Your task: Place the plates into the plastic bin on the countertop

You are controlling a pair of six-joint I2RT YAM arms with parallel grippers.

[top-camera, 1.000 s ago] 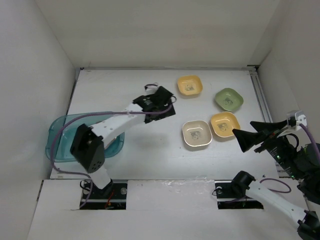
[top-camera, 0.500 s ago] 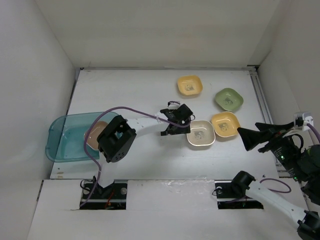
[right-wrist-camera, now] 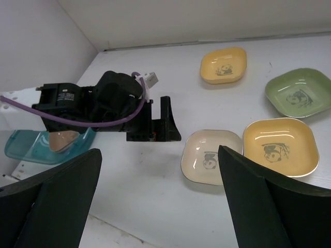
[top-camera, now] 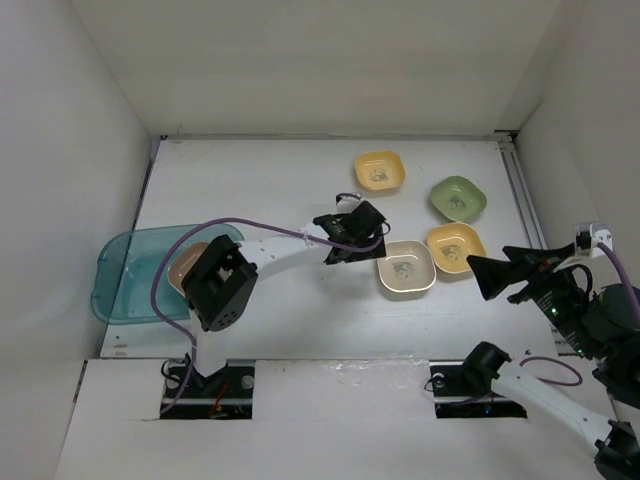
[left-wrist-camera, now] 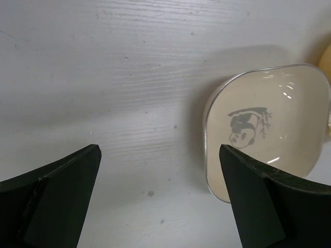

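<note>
Four plates lie on the white countertop: cream, yellow-orange, green and a second yellow one at the back. A brown plate lies in the teal plastic bin at the left. My left gripper is open and empty, just left of the cream plate, whose left rim lies by the right finger in the left wrist view. My right gripper is open and empty, raised to the right of the plates. Its view shows the cream plate and the left gripper.
White walls close in the counter on three sides. The left arm's purple cable arcs over the counter between the bin and the plates. The right wrist view also shows the yellow-orange plate, the green plate and the bin.
My left arm swung right from the counter's middle to the cream plate, uncovering the bin and its brown plate. The cream plate slid slightly right. The right gripper barely moved.
</note>
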